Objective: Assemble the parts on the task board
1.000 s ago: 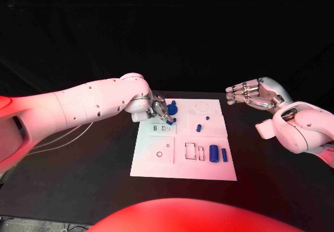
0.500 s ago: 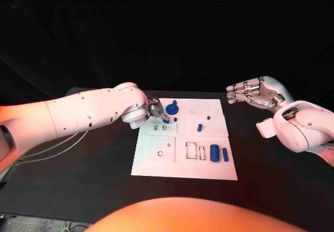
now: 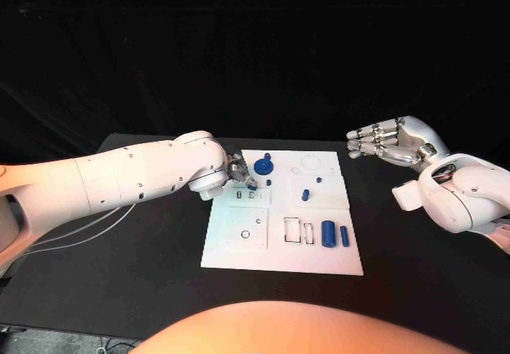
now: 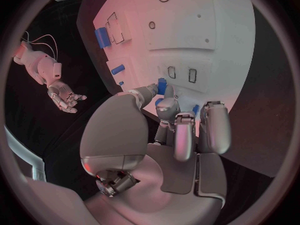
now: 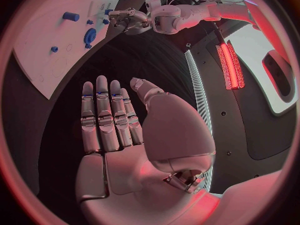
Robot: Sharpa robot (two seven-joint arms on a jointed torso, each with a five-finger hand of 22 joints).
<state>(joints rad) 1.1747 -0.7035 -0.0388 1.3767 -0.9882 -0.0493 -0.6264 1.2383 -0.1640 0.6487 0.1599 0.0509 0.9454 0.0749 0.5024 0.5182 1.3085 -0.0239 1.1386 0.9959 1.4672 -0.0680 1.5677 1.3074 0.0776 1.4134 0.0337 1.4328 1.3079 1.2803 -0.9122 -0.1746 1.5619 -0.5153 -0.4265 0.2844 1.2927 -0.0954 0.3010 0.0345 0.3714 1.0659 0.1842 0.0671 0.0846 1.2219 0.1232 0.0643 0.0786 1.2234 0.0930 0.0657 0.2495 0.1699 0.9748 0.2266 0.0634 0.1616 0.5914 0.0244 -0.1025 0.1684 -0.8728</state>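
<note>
The white task board (image 3: 278, 252) lies mid-table. My left hand (image 3: 236, 175) hovers over its far left part and pinches a small blue part (image 4: 162, 85) between thumb and a finger, just above two small slots (image 3: 252, 195) (image 4: 181, 74). A round blue part (image 3: 264, 164) sits uncovered at the far edge beside that hand. A blue peg (image 3: 305, 195) lies mid-board. A thick blue cylinder (image 3: 327, 233) and a slim one (image 3: 342, 235) lie at the near right. My right hand (image 3: 385, 143) (image 5: 112, 120) floats right of the board, fingers straight and holding nothing.
White cables (image 3: 91, 212) trail over the black table (image 3: 138, 280) under my left arm. Black table surface surrounds the board on both sides and along the near edge. Empty outlined recesses (image 3: 298, 230) mark the board's middle.
My left hand has drawn back from the round blue part toward the near left and now sits over the small slots. The right hand has stayed still.
</note>
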